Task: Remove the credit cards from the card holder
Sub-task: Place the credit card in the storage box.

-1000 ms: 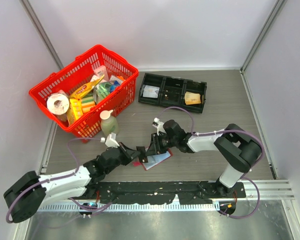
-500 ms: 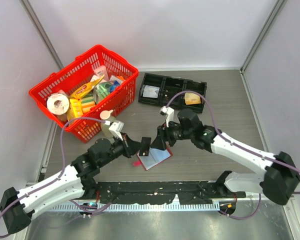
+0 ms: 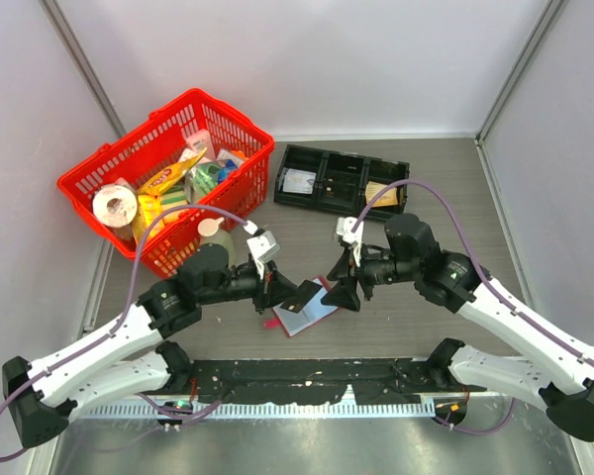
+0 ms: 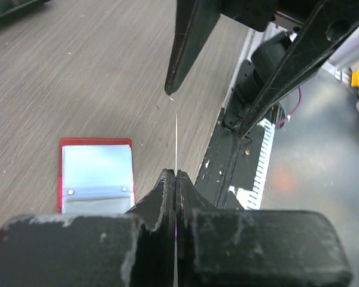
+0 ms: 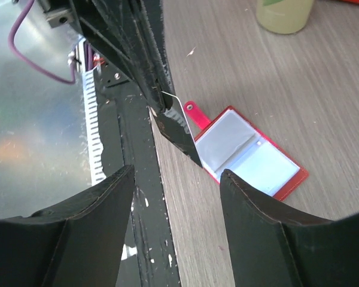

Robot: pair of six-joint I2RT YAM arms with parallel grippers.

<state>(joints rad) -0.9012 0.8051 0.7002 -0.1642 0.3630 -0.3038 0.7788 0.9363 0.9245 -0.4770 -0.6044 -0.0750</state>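
One card (image 4: 176, 137): pinched edge-on in the left tool (image 4: 176, 174), whose fingers are pressed together on it. It's up off the surface (image 4: 78, 72), just beside the card holder.
Card holder (image 4: 97, 172): lies open and flat on the surface, clear sleeves (image 5: 227, 140) facing up, snap tab (image 5: 191, 110) sticking out. Can't tell if more cards sit in the sleeves.
Right tool (image 3: 345, 295): fingers apart, nothing in them, hovering near the held card.
Handling guess: the card looks light, thin, stiff-ish and slick, so grip across the flat faces near an edge. The holder looks soft and would probably slide or lift unless pinned.
In the way: the two tools crowd each other right over the holder. The pale green bottle (image 3: 216, 245), red basket (image 3: 99, 168) and black tray (image 3: 342, 158) sit further back, no bother.
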